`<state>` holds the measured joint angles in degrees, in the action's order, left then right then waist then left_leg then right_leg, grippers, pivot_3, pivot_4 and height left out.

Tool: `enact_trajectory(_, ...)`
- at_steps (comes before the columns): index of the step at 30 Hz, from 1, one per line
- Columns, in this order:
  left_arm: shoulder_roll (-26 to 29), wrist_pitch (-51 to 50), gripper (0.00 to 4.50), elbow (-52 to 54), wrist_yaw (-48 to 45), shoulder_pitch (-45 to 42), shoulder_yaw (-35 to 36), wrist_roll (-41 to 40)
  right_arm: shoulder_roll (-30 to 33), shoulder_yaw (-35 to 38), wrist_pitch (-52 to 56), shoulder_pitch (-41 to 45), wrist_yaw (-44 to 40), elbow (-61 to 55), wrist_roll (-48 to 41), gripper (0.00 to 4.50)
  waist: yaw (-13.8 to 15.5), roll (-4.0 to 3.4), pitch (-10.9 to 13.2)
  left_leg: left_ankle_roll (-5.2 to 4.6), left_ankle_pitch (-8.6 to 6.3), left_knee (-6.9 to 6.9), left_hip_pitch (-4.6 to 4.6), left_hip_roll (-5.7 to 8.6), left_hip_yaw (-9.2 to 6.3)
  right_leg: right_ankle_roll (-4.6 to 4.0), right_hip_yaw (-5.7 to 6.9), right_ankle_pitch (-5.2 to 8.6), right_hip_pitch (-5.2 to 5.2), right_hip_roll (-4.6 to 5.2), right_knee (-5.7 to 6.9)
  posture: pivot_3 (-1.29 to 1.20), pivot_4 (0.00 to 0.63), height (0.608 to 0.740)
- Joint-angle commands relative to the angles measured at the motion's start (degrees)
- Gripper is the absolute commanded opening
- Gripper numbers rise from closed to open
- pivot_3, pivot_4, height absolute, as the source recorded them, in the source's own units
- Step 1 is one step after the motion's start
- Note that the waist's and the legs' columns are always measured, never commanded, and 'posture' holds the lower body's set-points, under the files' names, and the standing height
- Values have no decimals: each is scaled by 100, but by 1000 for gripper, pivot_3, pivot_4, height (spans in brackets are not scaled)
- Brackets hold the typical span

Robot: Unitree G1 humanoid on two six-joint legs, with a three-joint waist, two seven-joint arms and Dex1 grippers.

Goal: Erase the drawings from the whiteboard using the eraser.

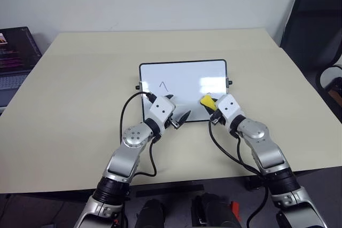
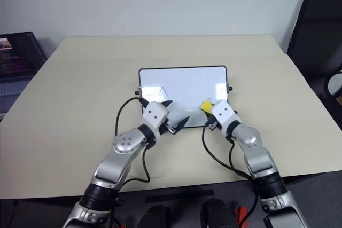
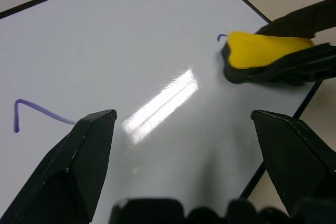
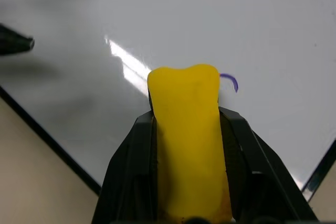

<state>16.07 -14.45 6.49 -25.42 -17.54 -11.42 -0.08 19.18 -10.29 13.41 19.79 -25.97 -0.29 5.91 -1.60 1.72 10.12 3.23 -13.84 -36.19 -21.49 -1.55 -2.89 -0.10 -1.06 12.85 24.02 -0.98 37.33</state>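
Observation:
The whiteboard (image 1: 184, 81) lies flat in the middle of the table, framed in thin black. Of the drawings, a caret-like mark (image 1: 164, 85) sits on the board's left half, and a small purple curl (image 4: 230, 81) shows just past the eraser's tip. My right gripper (image 1: 210, 105) is shut on the yellow eraser (image 1: 206, 101), which is over the board's near right part. The eraser's dark underside (image 3: 247, 74) is down against the board. My left gripper (image 3: 184, 124) is open and empty over the board's near edge, its fingers (image 1: 184, 117) spread wide.
The beige table (image 1: 80, 78) extends well beyond the board on all sides. A laptop (image 1: 13, 52) stands off the table's left edge. A black chair (image 1: 315, 20) is at the far right.

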Motion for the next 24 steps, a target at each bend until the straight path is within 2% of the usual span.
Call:
enact_trajectory(1,-8,59,4500,277,15,13,47,-6,97,129,127,-89,59,-42,36,1222,-1,1,-1,0,0,-1,1,0,0,0,0,0,-2,0,0,0,150,740)
enact_trajectory(6,-44,96,4500,156,-18,-95,33,-13,-127,361,-231,381,370,126,-129,1222,-16,1,0,-1,1,-2,3,0,0,1,1,0,-2,0,0,0,150,740)
enact_trajectory(14,-80,124,4500,105,-57,-140,14,-9,-375,333,-691,892,742,674,26,1222,-18,1,0,-1,1,8,-11,-2,2,2,-1,-1,8,0,-10,0,150,740)
enact_trajectory(19,-65,105,4500,149,-51,-117,29,-7,-291,143,-370,804,577,744,139,1222,-6,1,0,-1,1,6,-17,-1,1,3,-1,-2,9,1,-14,0,150,740)
enact_trajectory(24,-50,72,4500,256,-13,-38,39,10,-64,80,13,300,373,249,167,1222,-6,1,-1,-1,1,4,-8,-1,-2,2,-1,-2,3,1,-9,0,150,740)
